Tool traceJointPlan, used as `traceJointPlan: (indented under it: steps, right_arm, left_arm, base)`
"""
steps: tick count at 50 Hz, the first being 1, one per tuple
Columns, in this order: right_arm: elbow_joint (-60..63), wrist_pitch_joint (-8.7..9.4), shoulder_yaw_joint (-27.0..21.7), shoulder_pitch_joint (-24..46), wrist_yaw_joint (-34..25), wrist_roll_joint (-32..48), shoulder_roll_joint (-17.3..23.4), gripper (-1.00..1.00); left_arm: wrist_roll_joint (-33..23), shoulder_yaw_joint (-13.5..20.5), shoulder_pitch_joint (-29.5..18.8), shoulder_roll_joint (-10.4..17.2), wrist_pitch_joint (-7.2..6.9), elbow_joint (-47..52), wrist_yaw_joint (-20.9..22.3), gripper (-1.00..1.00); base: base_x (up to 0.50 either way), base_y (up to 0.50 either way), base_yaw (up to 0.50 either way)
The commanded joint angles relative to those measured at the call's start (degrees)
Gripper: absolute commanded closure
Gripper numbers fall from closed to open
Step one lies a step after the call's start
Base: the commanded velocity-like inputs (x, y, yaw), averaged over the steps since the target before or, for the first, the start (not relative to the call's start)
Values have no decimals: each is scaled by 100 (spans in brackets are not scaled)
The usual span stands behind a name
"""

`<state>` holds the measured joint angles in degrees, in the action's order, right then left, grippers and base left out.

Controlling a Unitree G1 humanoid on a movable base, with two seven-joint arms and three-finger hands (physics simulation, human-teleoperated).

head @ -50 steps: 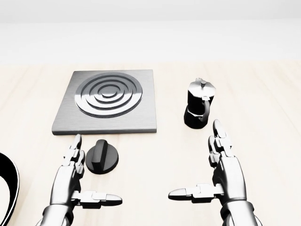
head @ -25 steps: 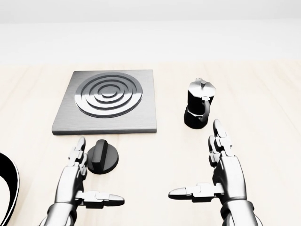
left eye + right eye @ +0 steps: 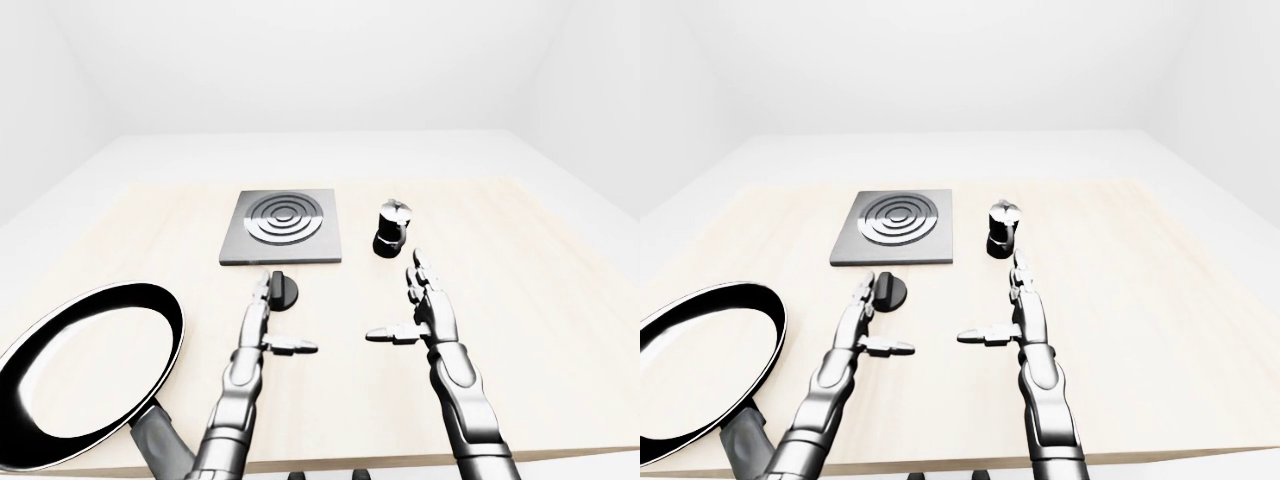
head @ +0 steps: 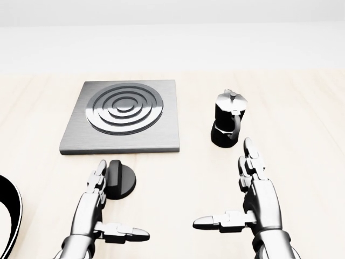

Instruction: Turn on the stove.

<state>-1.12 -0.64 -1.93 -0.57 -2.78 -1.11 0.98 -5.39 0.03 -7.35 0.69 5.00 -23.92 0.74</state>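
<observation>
The stove is a grey square plate (image 4: 124, 116) with ringed burner circles, at the upper left of the head view. Its black round knob (image 4: 121, 179) lies on the table just below the plate. My left hand (image 4: 115, 204) is open, its fingers (image 4: 98, 178) pointing up and overlapping the knob's left edge, its thumb pointing right below the knob. I cannot tell whether the fingers touch the knob. My right hand (image 4: 225, 189) is open and empty, below the moka pot.
A black moka pot (image 4: 228, 125) stands right of the stove plate, just above my right hand. A large black frying pan (image 3: 90, 370) lies at the table's lower left. The pale wooden table (image 4: 302, 135) ends at a white wall above.
My left hand has moved right and a little down the view, so its fingers now overlap the knob's left edge. The right hand, pot and stove have not moved.
</observation>
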Motion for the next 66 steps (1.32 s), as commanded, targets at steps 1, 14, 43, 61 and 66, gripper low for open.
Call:
traceJointPlan:
  steps: [1,14,43,61,66]
  right_arm:
    - [-6,-3,10,-11,-7,1,-5,-100]
    - [-35,-9,12,-3,-17,-13,-4,-100]
    - [-13,60,-1,17,-23,-27,1,-100]
    - [-60,7,9,11,-25,-16,-2,-100]
    - [-70,-11,16,3,-23,-8,-5,-100]
  left_arm:
    - [-106,-279,195,-162,0,52,192,-100]
    - [-504,-879,531,-429,0,610,332,-100]
    - [-432,-1347,1986,9,0,5140,-520,-100]
    - [-665,-1186,2704,252,0,6714,-856,-100]
    - [-601,-1089,2740,235,0,6762,-818,-100]
  base:
    - [0,0,0]
    - [0,0,0]
    - [0,0,0]
    - [0,0,0]
    - [0,0,0]
